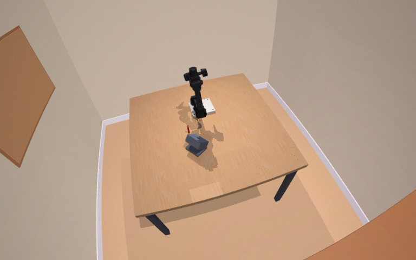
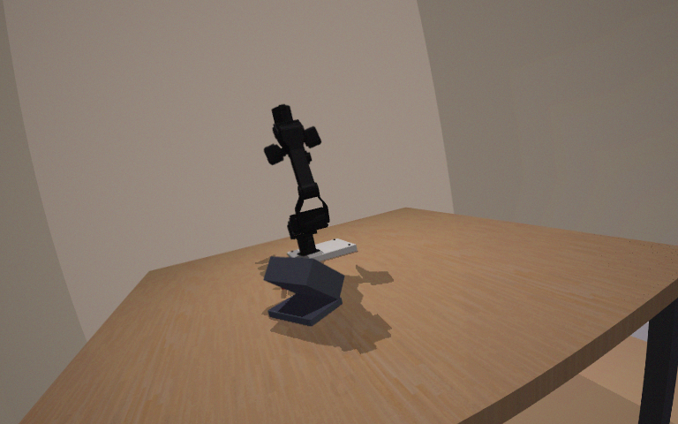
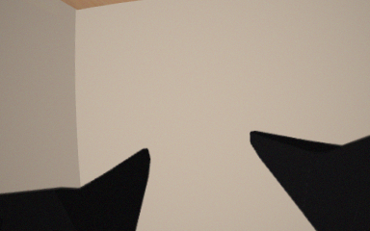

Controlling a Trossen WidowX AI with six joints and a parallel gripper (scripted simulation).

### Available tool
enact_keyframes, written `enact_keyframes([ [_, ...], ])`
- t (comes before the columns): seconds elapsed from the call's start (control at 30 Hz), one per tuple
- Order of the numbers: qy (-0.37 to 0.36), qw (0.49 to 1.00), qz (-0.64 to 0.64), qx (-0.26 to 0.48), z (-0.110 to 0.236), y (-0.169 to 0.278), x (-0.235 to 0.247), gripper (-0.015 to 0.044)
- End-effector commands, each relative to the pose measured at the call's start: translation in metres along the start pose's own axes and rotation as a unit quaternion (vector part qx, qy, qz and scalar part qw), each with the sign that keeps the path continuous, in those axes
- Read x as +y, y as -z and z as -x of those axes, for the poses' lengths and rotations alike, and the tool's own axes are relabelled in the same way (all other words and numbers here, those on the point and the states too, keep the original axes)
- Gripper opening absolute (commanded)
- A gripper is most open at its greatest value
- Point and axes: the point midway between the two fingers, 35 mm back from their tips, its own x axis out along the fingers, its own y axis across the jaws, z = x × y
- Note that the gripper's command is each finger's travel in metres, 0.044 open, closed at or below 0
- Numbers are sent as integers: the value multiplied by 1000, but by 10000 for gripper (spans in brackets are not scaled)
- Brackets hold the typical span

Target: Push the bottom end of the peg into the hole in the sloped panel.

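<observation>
While my black parallel fingers stand spread nearly to their full width with nothing between them, they point up at the bare beige wall, high over the wooden desk. The small red upright peg stands on that desk far below my fingers and off to one side, close beside the dark grey sloped panel but apart from it.

As I judge it, the step in hand is the reach. To do it well I should swing my fingers downward first, keep them wide, come straight down over the peg so one finger passes on each side, and grip high enough to leave its bottom end free.

Only the top view shows the peg and the dark hole in the panel's face. From the exterior view the panel hides the peg. My wrist view shows only my two fingertips against wall.
</observation>
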Motion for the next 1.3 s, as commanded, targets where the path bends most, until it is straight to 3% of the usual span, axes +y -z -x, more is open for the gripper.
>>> enact_keyframes([
  [0.0, -1, 1000, 1, -1, 0, 0, 0, 426],
  [1.27, -163, 956, 169, -173, -36, -4, 16, 440],
])
